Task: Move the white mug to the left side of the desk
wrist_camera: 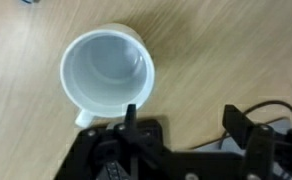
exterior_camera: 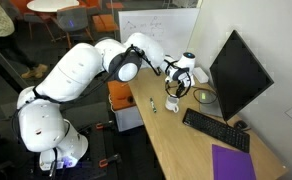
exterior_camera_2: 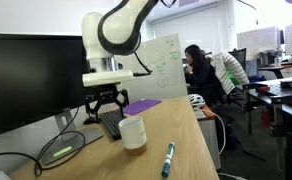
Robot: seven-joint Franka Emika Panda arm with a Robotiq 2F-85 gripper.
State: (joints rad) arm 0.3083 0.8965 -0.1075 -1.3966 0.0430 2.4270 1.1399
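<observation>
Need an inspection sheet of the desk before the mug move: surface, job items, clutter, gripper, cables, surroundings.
Surface: light-wood desk, bare wood around the mug.
Job's things: white mug upright on the desk, empty in the wrist view, not held.
Clutter: green marker, keyboard, purple pad, monitor, small box.
Grippers: gripper open, above the desk beside the mug; the mug sits outside the fingers.
Cables: dark cable on the desk near the gripper.
Surroundings: office; whiteboard, seated people behind.
</observation>
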